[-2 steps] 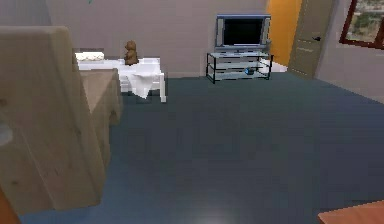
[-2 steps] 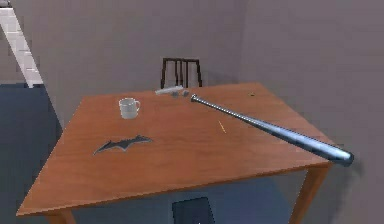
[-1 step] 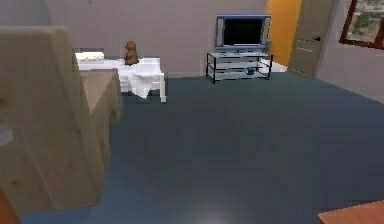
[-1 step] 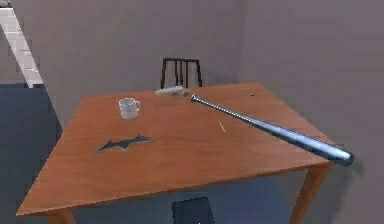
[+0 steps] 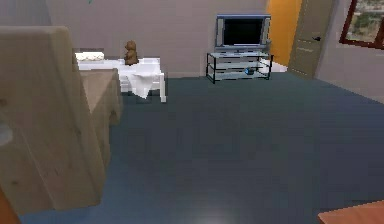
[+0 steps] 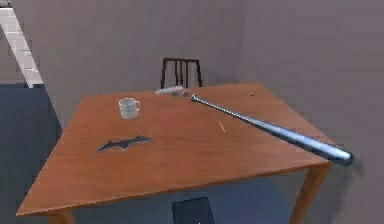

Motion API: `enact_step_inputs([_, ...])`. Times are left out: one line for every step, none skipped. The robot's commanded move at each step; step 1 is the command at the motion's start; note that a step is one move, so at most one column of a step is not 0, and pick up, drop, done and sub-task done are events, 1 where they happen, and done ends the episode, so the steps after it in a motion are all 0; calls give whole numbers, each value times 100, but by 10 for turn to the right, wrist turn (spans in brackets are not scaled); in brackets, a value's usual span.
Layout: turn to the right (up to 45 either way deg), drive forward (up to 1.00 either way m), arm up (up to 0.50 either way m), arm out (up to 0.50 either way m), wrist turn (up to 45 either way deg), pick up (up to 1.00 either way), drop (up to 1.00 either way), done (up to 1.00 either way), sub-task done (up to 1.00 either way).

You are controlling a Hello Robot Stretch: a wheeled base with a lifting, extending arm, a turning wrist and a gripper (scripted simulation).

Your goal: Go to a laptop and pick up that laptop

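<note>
Judged step: the search, with the pickup not yet begun. Whereabouts of the laptop: cannot tell. State of the gripper: cannot tell either.

Forward view, left to right: pale wooden furniture [image 5: 50, 110] close by. Then a low white piece [image 5: 100, 62], perhaps a bed, with a brown toy figure [image 5: 131, 52] seated on it. Next a white cloth hanging from that same piece, a television [image 5: 243, 31] on a low stand [image 5: 240, 68], an orange panel [image 5: 284, 30], a grey door [image 5: 312, 40] and a window [image 5: 363, 22] at the far right. Open blue-grey floor [image 5: 240, 150] in between.

Arm side view, left to right: a wooden table [image 6: 150, 170] carrying a flat dark bat-shaped cutout [image 6: 124, 144], a white mug [image 6: 128, 107], a small pale object [image 6: 172, 91] near the far edge, and a baseball bat [image 6: 270, 128] lying aslant toward the right corner. A dark chair [image 6: 181, 72] tucked behind the table.

Next, probably: turn or drive across the open floor to check other surfaces, keeping clear of the table and the near furniture. Reach out only once beside the laptop.

No brand, label or writing legible anywhere.
</note>
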Motion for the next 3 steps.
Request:
enact_step_inputs([0,0,0,0,450,0,0,0,0])
enact_step_inputs([0,0,0,0,450,0,0,0,0])
enact_step_inputs([0,0,0,0,450,0,0,0,0])
